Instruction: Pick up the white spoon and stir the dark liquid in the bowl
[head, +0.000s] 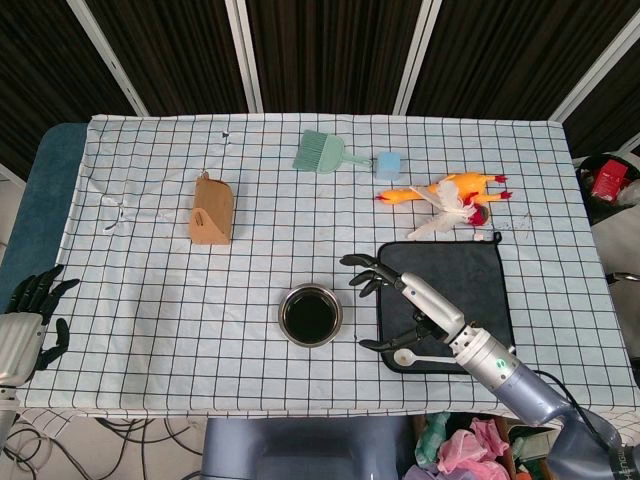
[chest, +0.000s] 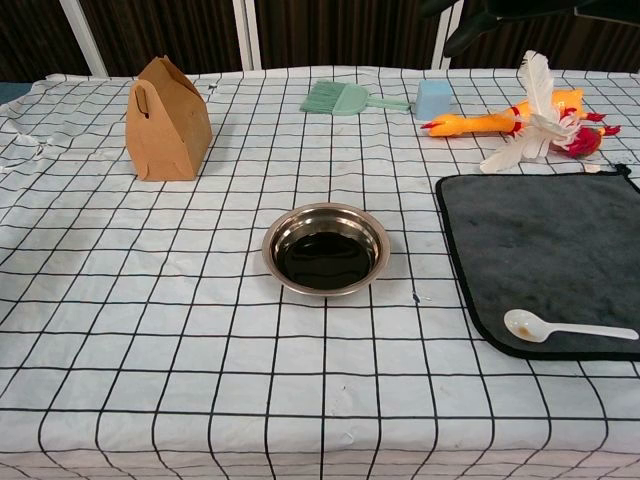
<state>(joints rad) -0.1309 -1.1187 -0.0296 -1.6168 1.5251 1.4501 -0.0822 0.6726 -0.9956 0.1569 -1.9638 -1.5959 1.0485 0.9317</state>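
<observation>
Across the table, a white tablecloth (head: 200, 290) with a dark grid is lying flat and covering nearly the whole surface. At about four o'clock from the cloth's centre in the head view, a dark grey mat (head: 470, 280) is sitting square, its near edge running close to the table's front. Over that mat the right hand (head: 400, 300) is hovering with its dark fingers (head: 362, 262) spread apart and holding nothing, the fingertips reaching past the mat's left edge; the chest view is showing this hand's fingers at its top right edge. At about eight o'clock, off the table's left front corner, the left hand (head: 35, 310) is hanging with its fingers apart and gripping nothing. At ten o'clock a brown paper box (chest: 167, 120) with a peaked top is standing upright. A steel bowl (chest: 325, 249) is resting near six o'clock, just left of the mat and apart from it, holding dark liquid (chest: 325, 259). A yellow rubber chicken (head: 445, 192) with white feathers is lying at two o'clock, beyond the mat's far edge. A pale green brush (head: 325, 152) is lying at twelve o'clock, with a small blue block (head: 388, 164) just to its right. The white spoon (chest: 560, 328) is lying flat on the mat's front left corner, bowl end pointing left, handle running right, untouched beneath the right hand's wrist.
</observation>
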